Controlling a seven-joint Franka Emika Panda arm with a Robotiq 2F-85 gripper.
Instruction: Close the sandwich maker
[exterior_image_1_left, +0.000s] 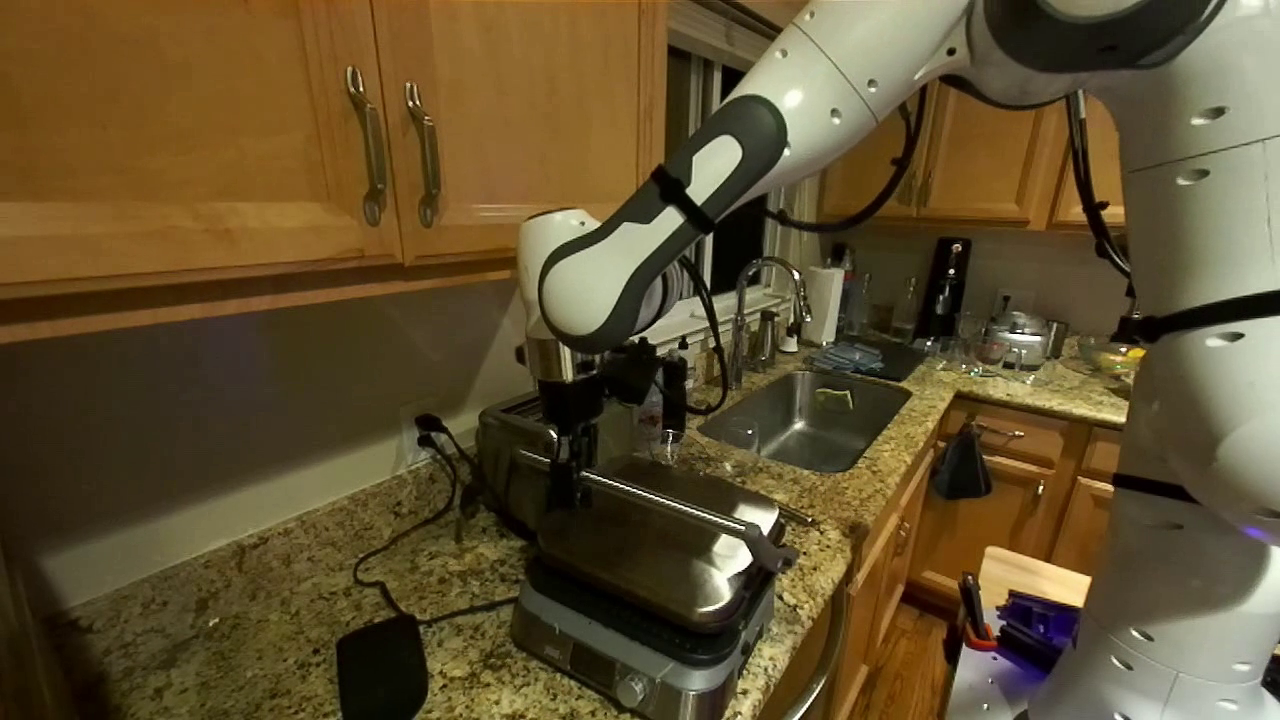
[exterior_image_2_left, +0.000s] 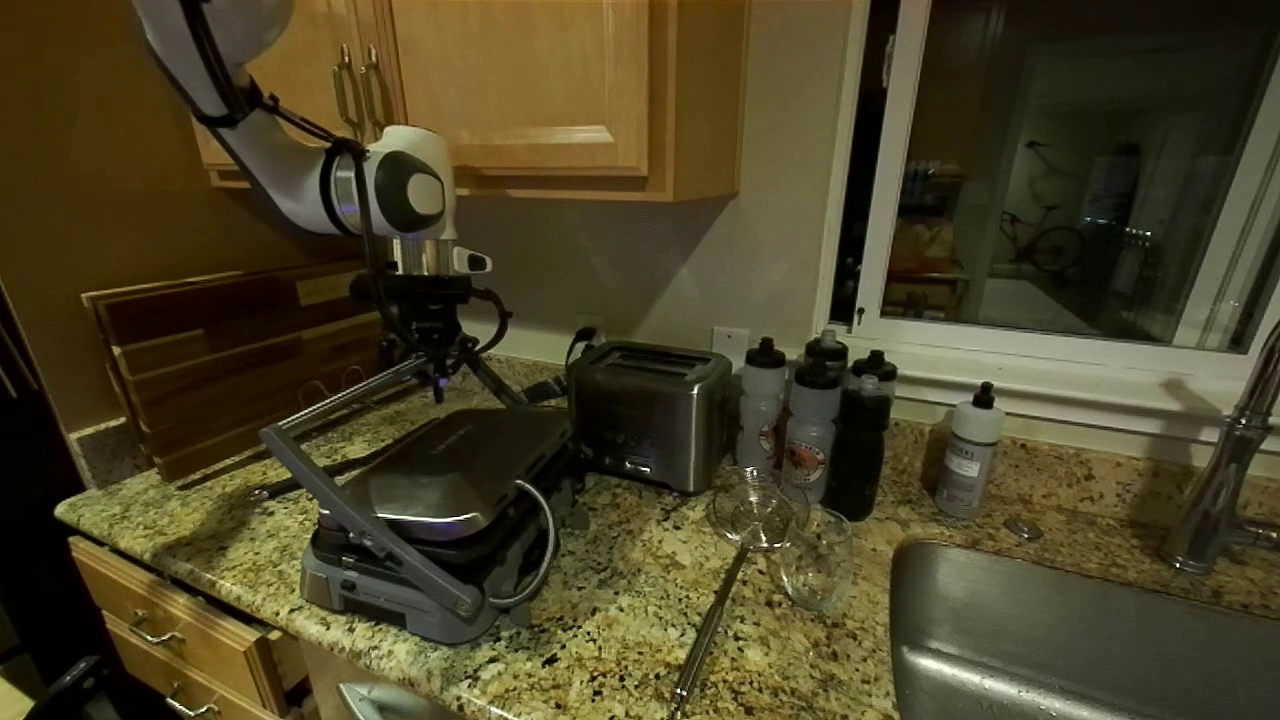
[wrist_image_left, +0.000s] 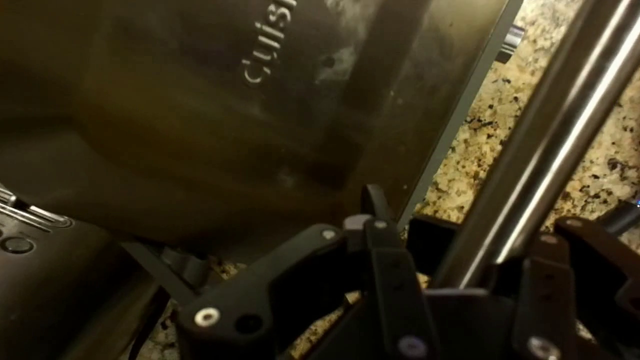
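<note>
- In an exterior view, the sandwich maker (exterior_image_1_left: 652, 590) stands on the counter (exterior_image_1_left: 260, 640), at six o'clock from the middle of the view. Its lid (exterior_image_1_left: 625, 550) lies low above the base (exterior_image_1_left: 585, 652), and the handle bar (exterior_image_1_left: 660, 500) stands raised over this lid. The end effector (exterior_image_1_left: 568, 490) is at the handle bar near its ten o'clock end, so I think that the push will not be well centred.
- In an exterior view, the sandwich maker is toward eight o'clock, with the toaster (exterior_image_2_left: 650, 420) near it at two o'clock. The side arm (exterior_image_2_left: 328, 483) slopes from the handle bar to the pivot (exterior_image_2_left: 463, 602). I judge the lid heavy and stiff, not fragile; the pivot can give some resistance. For closing, the handle bar probably must go down, toward about seven o'clock here.
- In the wrist view, the end effector is grasping the handle bar, which passes between its fingers (wrist_image_left: 397, 290) toward one o'clock; the lid is at ten o'clock. The handle bar looks smooth and shiny, so it may slide or turn in the grip. In my opinion it is the right place to hold, because the lid is broad and offers no easy edge.
</note>
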